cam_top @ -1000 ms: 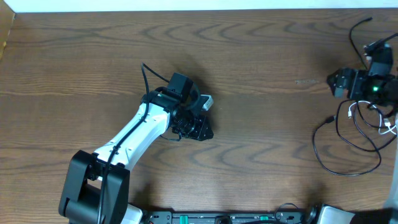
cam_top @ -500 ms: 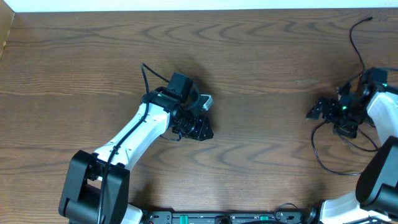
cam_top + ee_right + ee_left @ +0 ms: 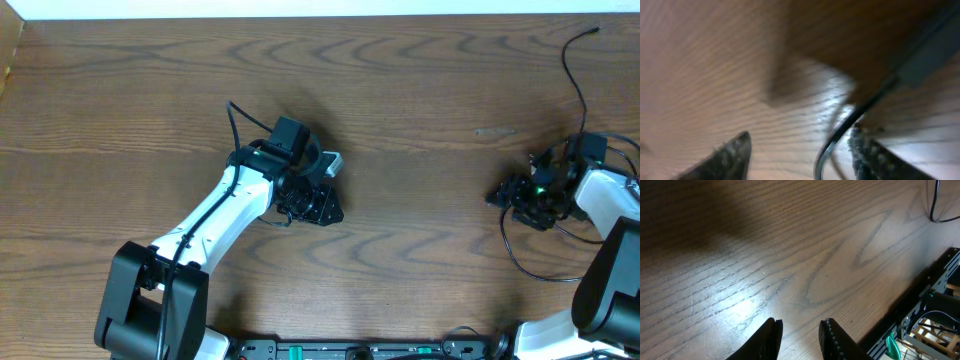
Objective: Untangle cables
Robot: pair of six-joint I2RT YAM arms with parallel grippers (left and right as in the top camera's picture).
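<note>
At the middle of the table (image 3: pixel 420 100), the left gripper (image 3: pixel 800 330) hangs low over bare wood, its fingers a narrow gap apart with nothing between them. Over at the right edge, the right gripper (image 3: pixel 800 145) sits in among the cables (image 3: pixel 550 279). Its fingers are spread, and one thin black strand runs between them, close to one finger and not pinched. The black cords loop loosely there, and one trails away to the upper right corner.
</note>
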